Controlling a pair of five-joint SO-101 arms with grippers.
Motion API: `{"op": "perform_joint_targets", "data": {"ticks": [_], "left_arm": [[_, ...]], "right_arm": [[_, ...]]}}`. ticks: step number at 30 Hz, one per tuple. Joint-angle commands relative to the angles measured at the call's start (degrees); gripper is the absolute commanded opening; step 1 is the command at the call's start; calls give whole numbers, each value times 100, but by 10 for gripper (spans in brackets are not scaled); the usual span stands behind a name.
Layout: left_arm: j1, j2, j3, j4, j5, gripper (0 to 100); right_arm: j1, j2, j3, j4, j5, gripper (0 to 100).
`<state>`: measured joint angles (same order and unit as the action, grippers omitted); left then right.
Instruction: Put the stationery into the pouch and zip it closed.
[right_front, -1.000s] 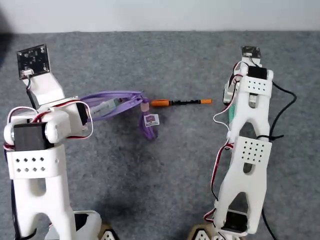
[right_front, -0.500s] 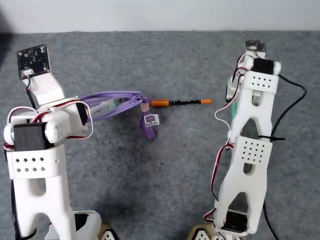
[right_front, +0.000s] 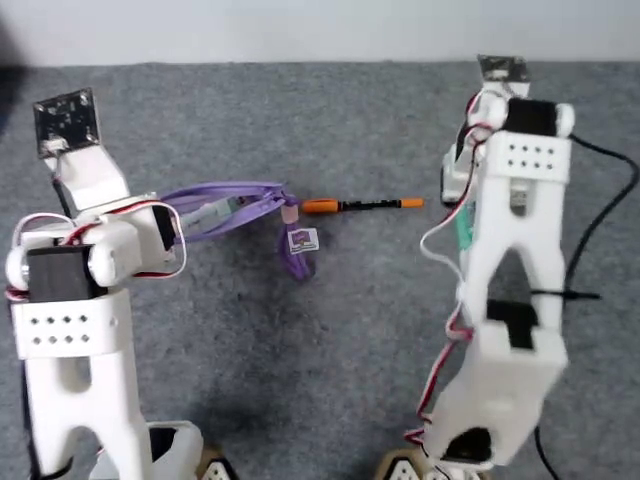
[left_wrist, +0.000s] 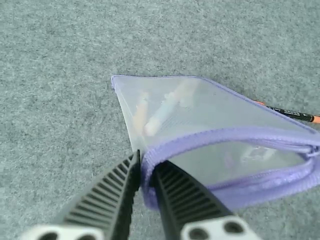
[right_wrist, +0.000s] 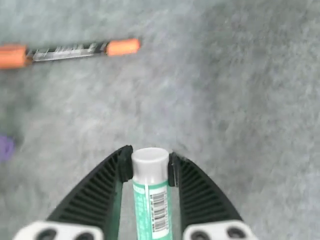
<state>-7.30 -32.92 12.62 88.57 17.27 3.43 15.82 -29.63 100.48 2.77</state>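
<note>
Left hand (left_wrist: 144, 164): jaws narrow, pinched on zipper-edge corner of purple pouch (left_wrist: 215, 125). Pouch lies on grey counter (right_front: 300, 360), its far end toward middle; we see zipper edges apart. Pale items show inside through clear wall. Right hand (right_wrist: 148, 162): clamped on green tube (right_wrist: 149, 200), white cap level with fingertips, held above counter. Orange-capped pen (right_front: 360, 205) lies flat on counter just beside pouch's far end, between arms. Purple loop with label (right_front: 299, 248) hangs off that end.
</note>
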Motion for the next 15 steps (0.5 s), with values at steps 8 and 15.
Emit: {"op": "perform_joint_targets", "data": {"ticks": [8, 15], "left_arm": [[-26, -44, 224, -70, -70, 14], [9, -44, 224, -79, -70, 14]], "right_arm": [[-1341, -3714, 2567, -259, -431, 8], [-2598, -5516, 3771, -892, -1538, 8]]}}
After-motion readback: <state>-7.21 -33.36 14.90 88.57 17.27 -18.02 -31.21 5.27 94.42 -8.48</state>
